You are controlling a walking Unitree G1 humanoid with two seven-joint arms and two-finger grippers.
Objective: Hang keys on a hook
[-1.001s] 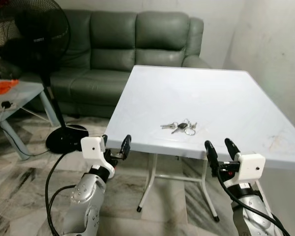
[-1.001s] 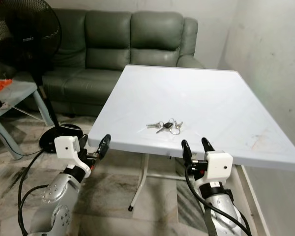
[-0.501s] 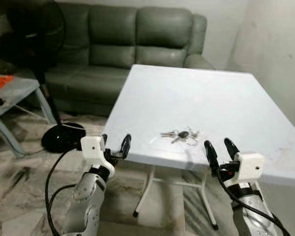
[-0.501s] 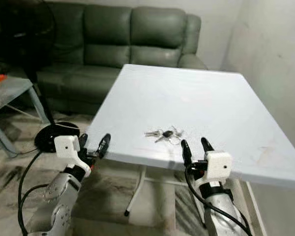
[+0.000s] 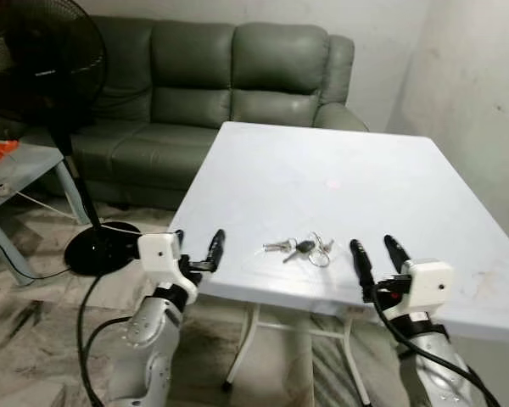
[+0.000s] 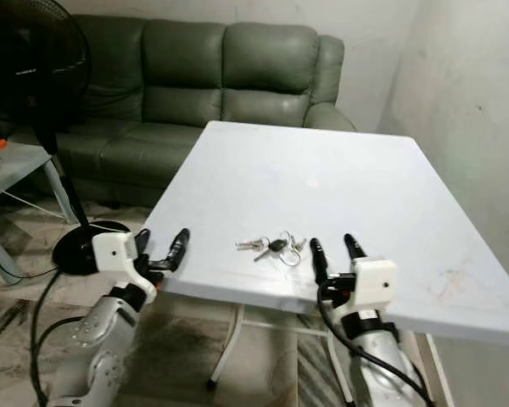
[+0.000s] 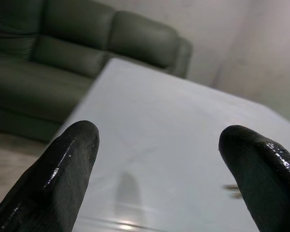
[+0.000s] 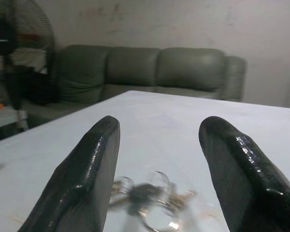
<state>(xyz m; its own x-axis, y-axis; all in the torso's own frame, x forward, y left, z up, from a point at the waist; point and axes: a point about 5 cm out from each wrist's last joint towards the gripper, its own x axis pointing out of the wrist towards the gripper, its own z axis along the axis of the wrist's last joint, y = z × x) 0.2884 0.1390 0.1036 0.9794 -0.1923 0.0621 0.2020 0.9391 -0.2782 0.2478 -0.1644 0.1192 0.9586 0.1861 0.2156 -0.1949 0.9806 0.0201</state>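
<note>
Keys (image 5: 301, 248) on white table (image 5: 390, 182)

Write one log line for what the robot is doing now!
keys: on table | right claw: open, near keys | left claw: open, at table edge

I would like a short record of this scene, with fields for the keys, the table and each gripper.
keys: lying on the table, near its front edge, untouched
table: white, in front of a green sofa
left gripper: open, at the table's front left edge
right gripper: open, just right of the keys, above the front edge
</note>
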